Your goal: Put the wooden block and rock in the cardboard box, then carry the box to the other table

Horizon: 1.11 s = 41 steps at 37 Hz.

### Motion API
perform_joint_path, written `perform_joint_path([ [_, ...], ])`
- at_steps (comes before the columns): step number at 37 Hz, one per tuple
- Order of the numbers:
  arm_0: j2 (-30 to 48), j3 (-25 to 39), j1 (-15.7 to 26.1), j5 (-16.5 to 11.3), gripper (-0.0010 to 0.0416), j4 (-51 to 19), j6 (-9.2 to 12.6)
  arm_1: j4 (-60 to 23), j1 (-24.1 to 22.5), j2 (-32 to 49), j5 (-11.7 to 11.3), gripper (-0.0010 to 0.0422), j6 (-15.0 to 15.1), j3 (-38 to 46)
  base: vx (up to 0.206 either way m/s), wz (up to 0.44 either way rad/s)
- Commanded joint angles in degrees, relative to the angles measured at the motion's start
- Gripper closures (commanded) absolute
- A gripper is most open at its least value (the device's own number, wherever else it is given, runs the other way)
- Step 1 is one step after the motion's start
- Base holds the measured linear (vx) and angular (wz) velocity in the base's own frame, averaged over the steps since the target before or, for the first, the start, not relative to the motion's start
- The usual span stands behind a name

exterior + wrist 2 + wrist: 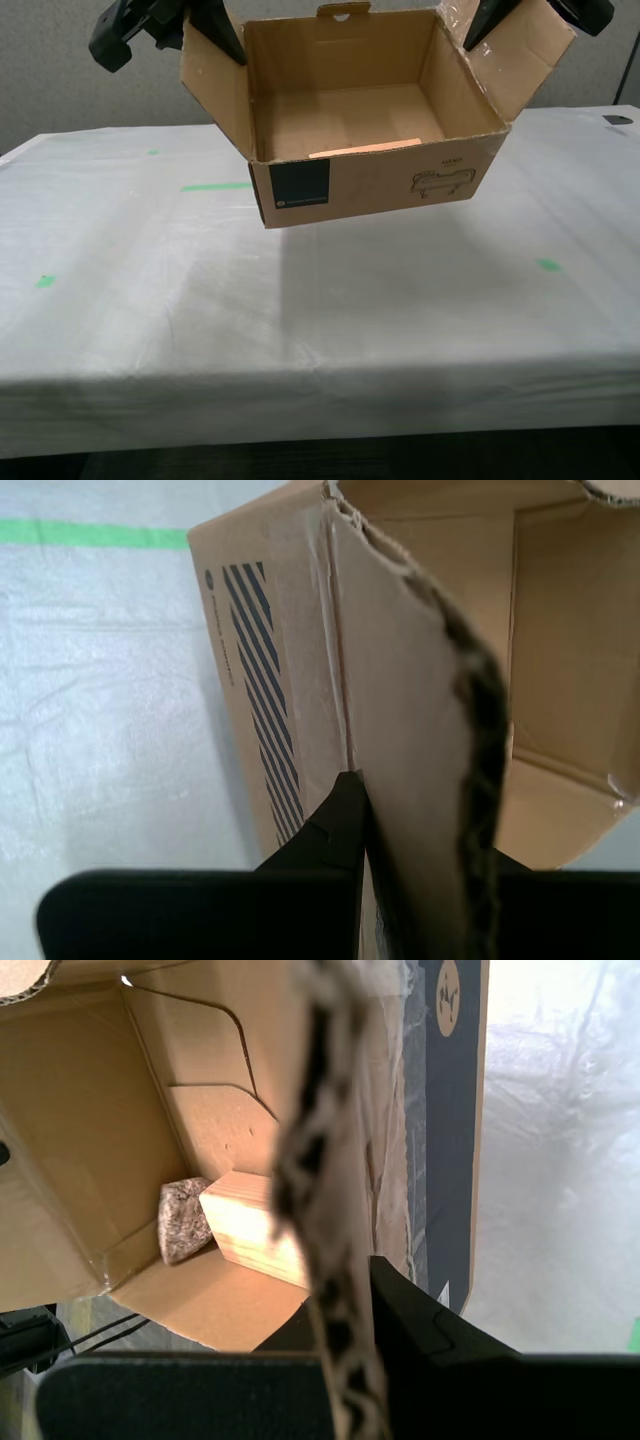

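the first tool [345, 1360] is pinched on a torn side flap of the cardboard box [380, 185]; the second tool [420, 880] is clamped on the opposite flap. the box is held clear above the other table [300, 300]. the wooden block [255, 1225] lies inside, touching the rock [183, 1220]. a ragged flap could tear or slip under the load, so that the box would tilt or drop.
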Motion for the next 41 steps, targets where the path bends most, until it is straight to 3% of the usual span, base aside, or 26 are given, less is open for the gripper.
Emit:
perform_joint_path([
  [1,0.0,0.1,0.1,-0.4,0.0406,0.5,0.3,0.2,0.1,-0.1,-3.1,0.0413,-2.9,0.1,-0.018,0.014],
  [4,0.0,0.1,0.2,-0.4,0.0406,0.6,0.3,-0.2,0.1,-0.1,-4.8,0.0413,-5.6,0.1,-0.005,0.004],
  [11,0.3,0.1,0.3,-0.4,0.0406,3.0,1.0,0.4,0.9,0.6,-5.6,0.0413,-6.6,0.1,0.000,0.000],
  [16,3.8,1.2,0.4,-0.7,0.0406,7.0,4.2,1.6,4.7,4.5,-4.6,0.0413,-6.2,1.2,0.000,0.000],
  [19,8.3,4.6,0.4,-0.9,0.0406,7.5,4.1,1.5,7.1,8.3,-3.0,0.0413,-3.7,4.0,0.000,0.000],
  [28,18.8,18.0,0.6,-0.9,0.0406,7.1,5.2,-1.9,10.8,18.6,-3.3,0.0413,5.9,15.5,0.014,0.005],
  [35,27.6,30.8,0.7,-0.9,0.0406,0.7,5.5,-7.7,11.2,30.7,-3.2,0.0413,10.6,28.7,0.029,-0.001],
  [41,32.9,37.3,0.7,-0.8,0.0406,-1.9,5.4,-11.9,11.3,37.9,-3.2,0.0413,12.7,36.8,0.023,0.002],
])
